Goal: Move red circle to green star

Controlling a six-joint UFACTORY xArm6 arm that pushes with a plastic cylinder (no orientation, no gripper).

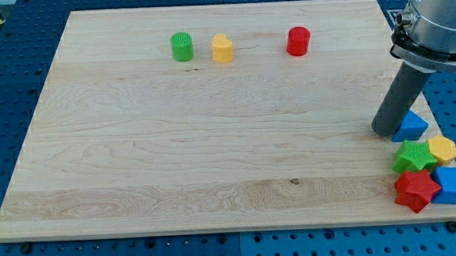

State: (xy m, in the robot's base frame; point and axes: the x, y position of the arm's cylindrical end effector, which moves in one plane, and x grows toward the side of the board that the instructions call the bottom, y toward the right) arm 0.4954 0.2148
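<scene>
The red circle (298, 41) is a short red cylinder near the view's top, right of centre. The green star (413, 156) lies at the view's lower right, in a cluster of blocks at the board's edge. My tip (386, 129) rests on the board at the right side, just left of a blue triangle (412, 124) and a little above the green star. The tip is far below and to the right of the red circle.
A green cylinder (182, 47) and a yellow block (222, 48) stand near the view's top, left of the red circle. A yellow hexagon (443, 149), a red star (414, 191) and a blue block (451, 185) crowd the green star. The wooden board (198, 145) ends just past them.
</scene>
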